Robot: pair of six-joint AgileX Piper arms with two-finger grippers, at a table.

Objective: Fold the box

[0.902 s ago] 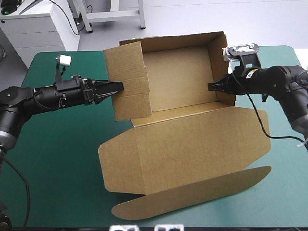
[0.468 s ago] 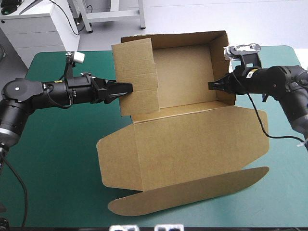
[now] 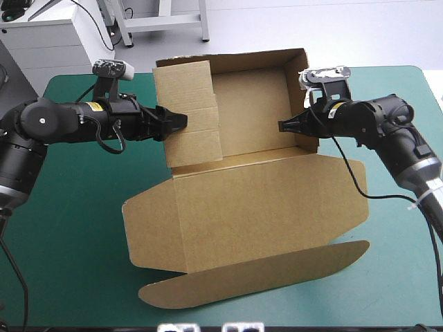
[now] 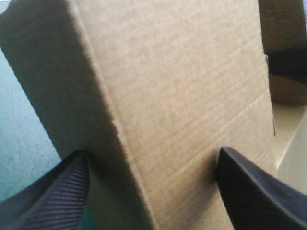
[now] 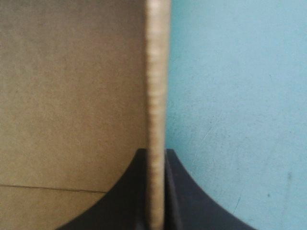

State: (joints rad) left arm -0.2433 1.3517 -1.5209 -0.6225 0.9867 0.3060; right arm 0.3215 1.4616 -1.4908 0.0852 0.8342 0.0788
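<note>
Box (image 3: 256, 200), right gripper (image 3: 281, 126) pinching wall (left gripper (image 3: 180, 120) apparently spread)

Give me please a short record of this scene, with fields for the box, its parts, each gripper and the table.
box: brown, an open tray with raised walls
lid: lies flat toward the table's near edge
left wall: raised, standing between the left gripper's fingers
left gripper: open, one black finger on each side of the left wall
right wall: upright
right gripper: shut on the right wall's edge
table cover: teal-green, under the box
</note>
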